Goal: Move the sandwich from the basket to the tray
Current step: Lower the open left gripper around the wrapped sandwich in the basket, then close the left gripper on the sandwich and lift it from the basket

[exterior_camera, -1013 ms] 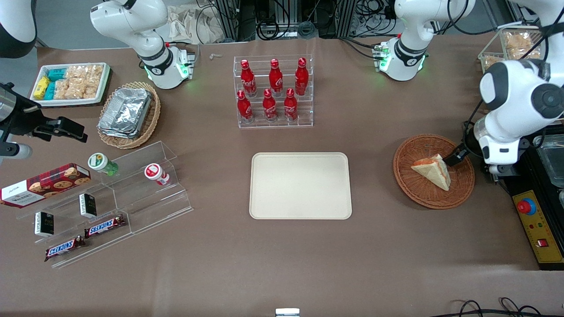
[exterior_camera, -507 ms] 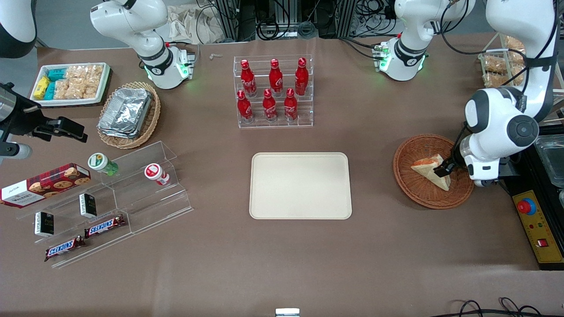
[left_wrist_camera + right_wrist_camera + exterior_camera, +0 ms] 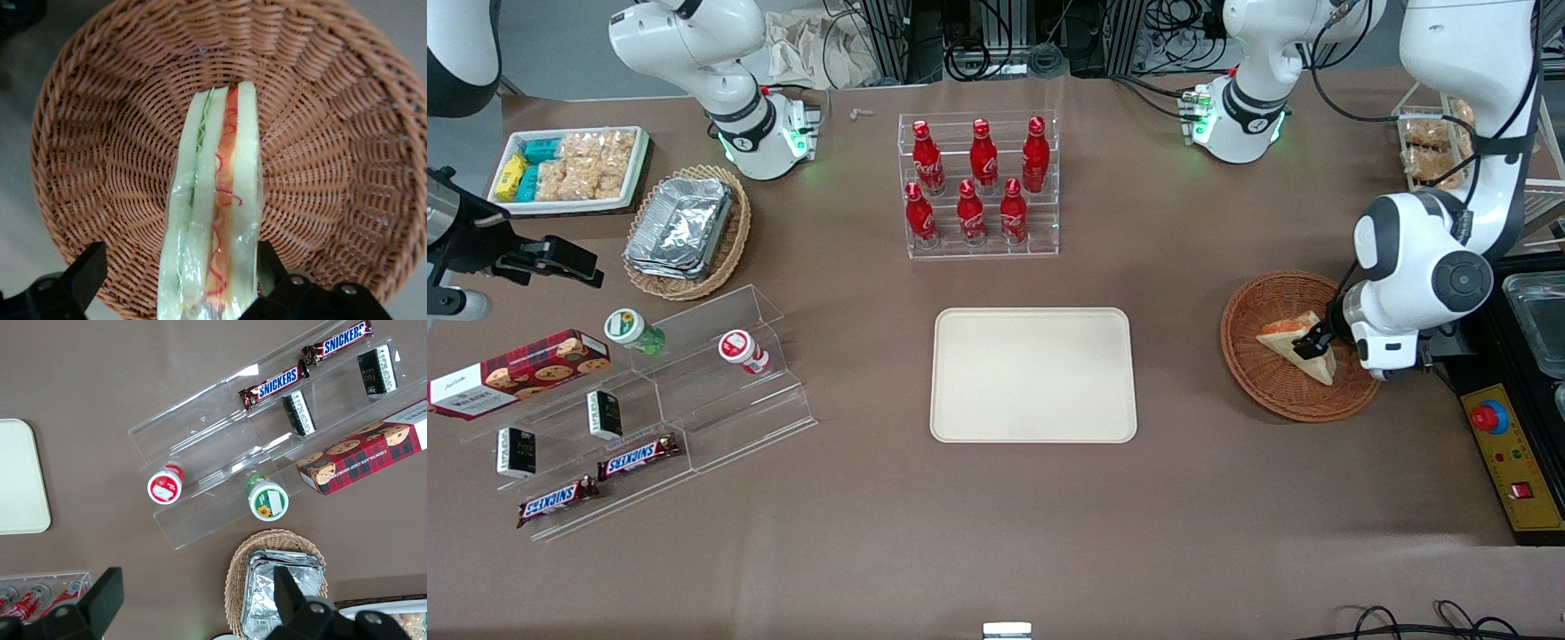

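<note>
The sandwich (image 3: 1291, 341), a wrapped white-bread wedge with green, pink and red layers (image 3: 213, 220), lies in the reddish-brown wicker basket (image 3: 1249, 364) toward the working arm's end of the table. My gripper (image 3: 1316, 343) is down in the basket over the wedge's wide end. In the left wrist view the gripper (image 3: 180, 259) is open, one black finger (image 3: 85, 270) standing apart from the bread and the other finger (image 3: 273, 267) close against the wrap. The cream tray (image 3: 1034, 374) lies bare at the table's middle, beside the basket.
A clear rack of red bottles (image 3: 979, 182) stands farther from the front camera than the tray. A yellow-faced control box with a red button (image 3: 1489, 416) sits beside the basket at the table's end. Acrylic snack shelves (image 3: 649, 400) and a tan foil-tray basket (image 3: 687, 229) lie toward the parked arm's end.
The left arm has swung in and lowered over the basket. Its gripper moved from the basket's rim side onto the sandwich's wide end. The sandwich has not moved.
</note>
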`<action>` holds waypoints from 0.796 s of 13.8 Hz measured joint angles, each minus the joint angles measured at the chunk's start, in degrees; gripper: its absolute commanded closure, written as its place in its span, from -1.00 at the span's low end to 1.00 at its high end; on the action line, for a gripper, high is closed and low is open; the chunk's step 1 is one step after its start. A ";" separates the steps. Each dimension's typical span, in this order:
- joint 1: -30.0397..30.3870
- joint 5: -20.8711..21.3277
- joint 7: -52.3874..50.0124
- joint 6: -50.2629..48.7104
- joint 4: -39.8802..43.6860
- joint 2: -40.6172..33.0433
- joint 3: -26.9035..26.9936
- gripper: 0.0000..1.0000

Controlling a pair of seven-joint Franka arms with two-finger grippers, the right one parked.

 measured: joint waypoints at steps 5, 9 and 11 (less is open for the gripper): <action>-0.05 -0.19 -0.05 1.96 0.00 3.30 -0.09 -0.76; -0.05 -2.15 -0.09 2.57 0.24 3.64 -0.11 0.71; -0.05 -2.57 -0.09 2.70 0.56 3.64 -0.17 1.00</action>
